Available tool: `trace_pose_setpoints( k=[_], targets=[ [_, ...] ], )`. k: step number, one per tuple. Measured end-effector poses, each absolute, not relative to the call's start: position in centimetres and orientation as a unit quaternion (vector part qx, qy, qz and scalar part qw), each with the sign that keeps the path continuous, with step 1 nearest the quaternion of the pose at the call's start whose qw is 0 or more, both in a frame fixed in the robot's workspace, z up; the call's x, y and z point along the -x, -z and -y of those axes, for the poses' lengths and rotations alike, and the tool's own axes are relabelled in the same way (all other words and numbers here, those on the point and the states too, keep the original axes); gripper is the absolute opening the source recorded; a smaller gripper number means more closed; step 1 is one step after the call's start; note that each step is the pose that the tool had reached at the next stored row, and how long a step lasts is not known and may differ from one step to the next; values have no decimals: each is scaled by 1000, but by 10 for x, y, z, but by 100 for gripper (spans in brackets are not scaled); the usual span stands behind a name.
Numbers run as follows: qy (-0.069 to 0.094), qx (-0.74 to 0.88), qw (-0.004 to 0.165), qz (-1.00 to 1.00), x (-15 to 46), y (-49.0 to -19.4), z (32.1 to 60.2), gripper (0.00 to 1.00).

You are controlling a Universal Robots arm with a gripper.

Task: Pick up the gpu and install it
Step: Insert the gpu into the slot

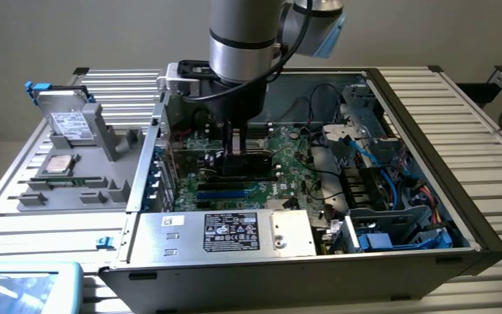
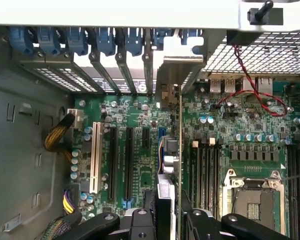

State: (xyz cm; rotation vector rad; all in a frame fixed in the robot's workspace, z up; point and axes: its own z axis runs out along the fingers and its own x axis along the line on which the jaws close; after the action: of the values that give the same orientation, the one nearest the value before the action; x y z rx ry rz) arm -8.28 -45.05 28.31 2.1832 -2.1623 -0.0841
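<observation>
In the exterior view, your end effector [image 1: 238, 149] reaches down into the open computer case [image 1: 408, 196]. It is closed narrowly on the gpu [image 1: 249, 166], which hangs on edge directly beneath it, just above the motherboard [image 1: 290, 167].

In the wrist view, the gpu [image 2: 180, 150] runs edge-on straight ahead of the end effector [image 2: 169, 224], pinched between its fingers [image 2: 140, 222]. Its silver bracket [image 2: 172, 75] sits at the far end. You cannot tell whether the card touches a slot.

Treat it as light and stiff but fragile. Grip the flat faces mid-length. Expect the smooth bracket to slip, and avoid twisting the board.
</observation>
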Motion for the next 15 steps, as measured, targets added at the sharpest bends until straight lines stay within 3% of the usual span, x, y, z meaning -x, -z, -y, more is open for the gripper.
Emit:
trace_pose_setpoints(
  k=[15],
  targets=[
    [25,-710,31,703,85,-275,457,29]
  ],
)
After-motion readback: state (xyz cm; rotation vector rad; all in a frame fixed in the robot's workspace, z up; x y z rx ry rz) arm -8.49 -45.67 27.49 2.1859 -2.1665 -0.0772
